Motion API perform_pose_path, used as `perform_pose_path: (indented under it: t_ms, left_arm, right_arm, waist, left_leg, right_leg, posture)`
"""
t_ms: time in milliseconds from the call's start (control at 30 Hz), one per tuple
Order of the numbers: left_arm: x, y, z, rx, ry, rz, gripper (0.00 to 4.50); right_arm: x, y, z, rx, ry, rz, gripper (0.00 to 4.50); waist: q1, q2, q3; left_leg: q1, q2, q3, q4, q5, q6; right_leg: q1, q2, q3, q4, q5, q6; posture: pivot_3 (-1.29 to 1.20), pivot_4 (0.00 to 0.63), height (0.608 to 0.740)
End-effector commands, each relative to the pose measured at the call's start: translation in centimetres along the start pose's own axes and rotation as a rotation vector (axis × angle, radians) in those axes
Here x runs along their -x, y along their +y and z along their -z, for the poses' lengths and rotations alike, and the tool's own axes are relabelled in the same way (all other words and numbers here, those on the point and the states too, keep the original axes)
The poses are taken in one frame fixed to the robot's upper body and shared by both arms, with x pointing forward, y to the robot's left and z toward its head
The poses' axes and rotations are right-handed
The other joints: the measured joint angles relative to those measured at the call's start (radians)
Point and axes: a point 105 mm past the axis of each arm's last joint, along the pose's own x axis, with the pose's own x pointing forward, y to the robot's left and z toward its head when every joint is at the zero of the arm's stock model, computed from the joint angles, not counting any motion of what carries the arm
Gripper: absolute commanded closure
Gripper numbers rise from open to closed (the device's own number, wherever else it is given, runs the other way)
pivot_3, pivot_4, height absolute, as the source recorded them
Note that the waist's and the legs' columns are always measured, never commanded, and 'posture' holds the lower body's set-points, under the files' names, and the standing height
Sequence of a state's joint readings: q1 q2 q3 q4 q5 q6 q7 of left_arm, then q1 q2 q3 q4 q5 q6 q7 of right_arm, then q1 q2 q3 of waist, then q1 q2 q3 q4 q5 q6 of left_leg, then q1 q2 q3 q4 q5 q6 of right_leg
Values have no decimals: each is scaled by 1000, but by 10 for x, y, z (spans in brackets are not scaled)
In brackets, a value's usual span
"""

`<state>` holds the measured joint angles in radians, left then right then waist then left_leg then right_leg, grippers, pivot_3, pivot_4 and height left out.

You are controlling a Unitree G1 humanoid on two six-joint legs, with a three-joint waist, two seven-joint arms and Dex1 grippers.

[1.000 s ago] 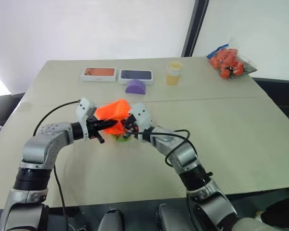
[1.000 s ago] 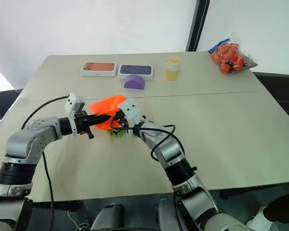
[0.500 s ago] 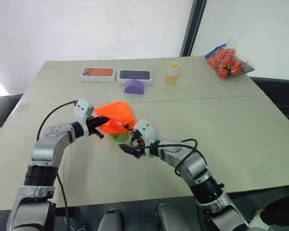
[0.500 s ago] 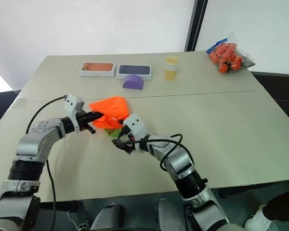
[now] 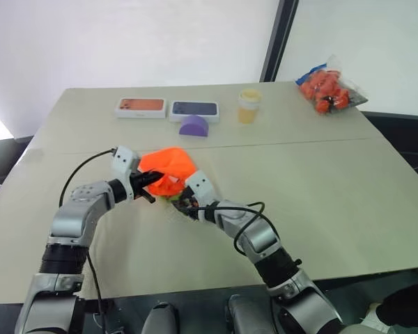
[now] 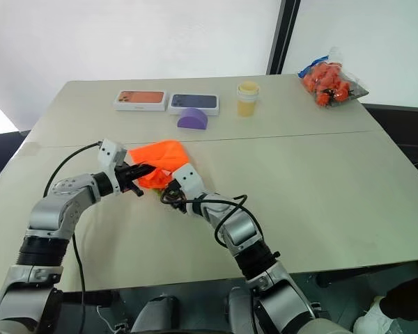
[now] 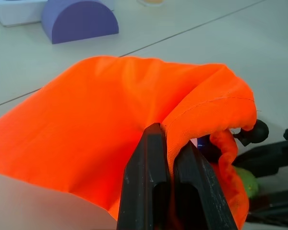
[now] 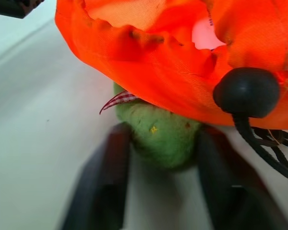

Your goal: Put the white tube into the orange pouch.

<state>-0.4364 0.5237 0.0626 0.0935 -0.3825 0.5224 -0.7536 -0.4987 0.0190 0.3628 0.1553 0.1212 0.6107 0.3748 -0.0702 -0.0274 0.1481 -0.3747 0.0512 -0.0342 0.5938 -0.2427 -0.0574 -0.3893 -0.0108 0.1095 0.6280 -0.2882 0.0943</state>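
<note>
No writing can be read on any item. At the far left of the pale beige desk (image 5: pixel 348 181), two flat boxes lie side by side: an orange-topped box (image 5: pixel 141 107) and a dark blue-topped box (image 5: pixel 196 109). Just in front of the blue one sits a purple half-round block (image 5: pixel 194 125), and to its right stands a pale yellow cup (image 5: pixel 250 106).

Nearer the robot, the left gripper (image 7: pixel 164 189) has its fingers together, clamped on a fold of the orange pouch (image 5: pixel 168 167) at its rim, holding the fabric raised. A pale whitish patch shows inside the pouch mouth in the right wrist view; whether it is the white tube cannot be told. Under the pouch lies a green felt-like ball (image 8: pixel 158 134), and a black cord stopper (image 8: pixel 246 92) hangs at the rim. The right gripper (image 8: pixel 163 191) has its fingers apart, either side of the green ball.

At the far right corner lies a clear bag of orange items (image 5: pixel 329 87). A white wall and a dark vertical post stand behind the desk.
</note>
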Motion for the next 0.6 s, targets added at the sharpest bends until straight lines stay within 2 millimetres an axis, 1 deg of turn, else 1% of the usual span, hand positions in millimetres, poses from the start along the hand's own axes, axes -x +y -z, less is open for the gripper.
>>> perform_pose_path:
  t_ms: [33, 100, 200, 267, 333, 433, 467, 500, 567, 600]
  left_arm:
    - [2, -2, -12, -24, -40, -4, 4500]
    - [2, -2, -12, -22, -44, -5, 4500]
    - [2, -4, -13, -20, -47, -3, 4500]
    - [1, -8, -13, -16, -42, 18, 4500]
    - [0, -12, -11, -6, -31, 49, 4500]
    - [2, -23, -6, -10, -8, 116, 3736]
    - [1, -23, -3, -33, 10, 114, 3271]
    - [-1, -22, -2, -48, 16, 106, 2801]
    - [-2, -20, -2, -54, 15, 105, 1869]
    - [-2, -20, -2, -59, 16, 108, 1869]
  right_arm:
    - [13, -6, -16, 28, -76, 25, 4479]
    - [28, -10, -16, 43, -84, 23, 4479]
    - [57, -16, -11, 86, -77, 13, 4479]
    - [87, -25, -10, 106, -83, 12, 4479]
    - [112, -33, -11, 112, -94, 22, 4479]
    - [143, -39, -16, 109, -124, 27, 4500]
    - [154, -43, -20, 100, -145, 34, 4500]
    - [161, -46, -22, 84, -164, 47, 4500]
    - [169, -53, -27, 54, -195, 79, 4500]
    - [171, -55, -28, 47, -201, 88, 4500]
  waist:
    - [1, 0, 0]
    - [3, 0, 0]
    - [3, 0, 0]
    - [4, 0, 0]
    - [3, 0, 0]
    - [-1, -1, 1]
    - [0, -1, 1]
    - [0, -1, 1]
    - [0, -1, 1]
    - [1, -1, 1]
  left_leg:
    - [0, 0, 0, 0, 0, 0]
    - [0, 0, 0, 0, 0, 0]
    - [-1, 0, 0, 0, 0, 0]
    - [-1, 0, 0, 0, 0, 0]
    - [-1, 0, 0, 0, 0, 0]
    - [-1, 0, 0, 0, 0, 0]
    - [0, 0, 0, -1, 0, 0]
    - [0, 0, 0, -1, 0, 0]
    - [1, 0, 0, -1, 0, 0]
    - [1, 0, 0, -1, 0, 0]
  right_leg:
    - [0, 0, 0, 0, 0, 0]
    - [0, 0, 0, 0, 0, 0]
    - [1, -1, 0, -2, 0, 1]
    - [1, -1, 0, -3, -1, 1]
    - [1, -1, 0, -3, -1, 1]
    - [1, 0, 0, -4, -1, 1]
    - [1, 0, 1, -4, -1, 1]
    - [1, 0, 1, -4, -1, 1]
    - [1, 0, 1, -4, -2, 1]
    - [1, 0, 1, -4, -2, 2]
  posture:
    - [0, 150, 723]
    - [0, 150, 723]
    - [0, 150, 723]
    - [0, 150, 723]
    - [0, 150, 723]
    - [0, 150, 723]
    - [0, 150, 723]
    - [0, 150, 723]
    - [0, 150, 723]
    - [0, 150, 723]
